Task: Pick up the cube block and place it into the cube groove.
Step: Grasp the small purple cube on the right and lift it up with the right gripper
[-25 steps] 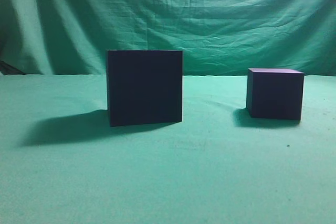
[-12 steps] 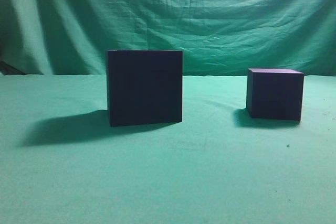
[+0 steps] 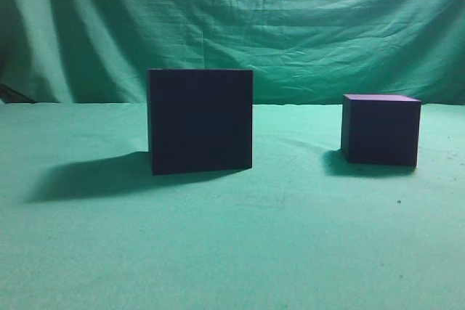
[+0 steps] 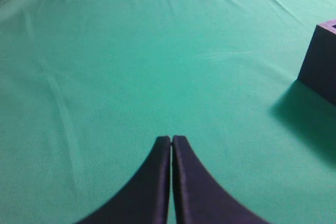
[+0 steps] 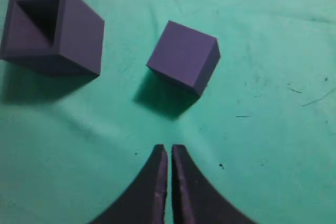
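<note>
Nothing has moved: cube block (image 3: pixel 381 131) sits right of cube groove (image 3: pixel 200 121), well apart; both my hands closed, empty

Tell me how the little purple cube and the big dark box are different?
The cube groove is bigger and taller than the cube block. From above, the cube groove has an open square hole in its top, while the cube block has a closed, flat top. The groove stands left of the block, apart from it. Both are dark purple, square-sided, and rest on the green cloth.

Staged lab setup, green cloth backdrop (image 3: pixel 290 27), matching tabletop (image 3: pixel 232 252) (wrinkled)
</note>
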